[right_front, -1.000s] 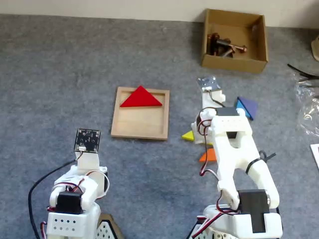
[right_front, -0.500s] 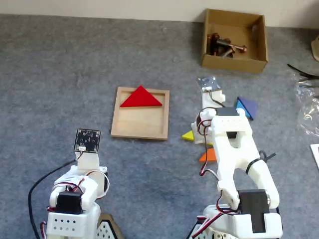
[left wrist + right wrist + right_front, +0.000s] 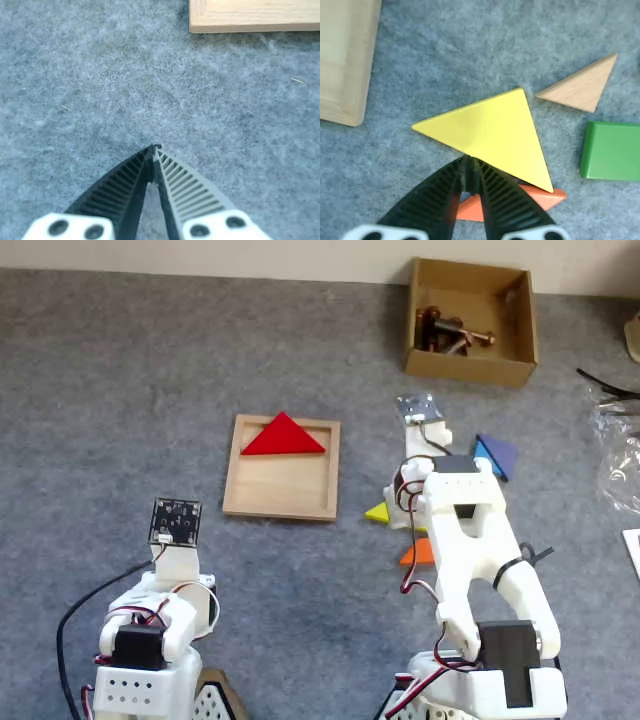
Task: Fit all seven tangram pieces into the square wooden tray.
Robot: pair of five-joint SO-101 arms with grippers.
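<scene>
On grey worktop [image 3: 120,390], tray [image 3: 280,492] holds red triangle [image 3: 283,436] at far rim. Right of tray: yellow triangle [image 3: 487,132], orange piece [image 3: 542,197], green piece [image 3: 612,150], wood triangle [image 3: 580,87]. Right tool [image 3: 469,161] closed, empty, tips just beside yellow triangle's edge. Left tool [image 3: 152,148] closed, empty, over worktop near tray.

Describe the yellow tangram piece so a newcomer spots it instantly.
Start at the square wooden tray mid-table and look just off its right side. The yellow triangle lies there, the loose piece nearest the tray, at the tips of the right gripper. It is the only yellow piece, bigger than the plain wood triangle beside it.
</scene>
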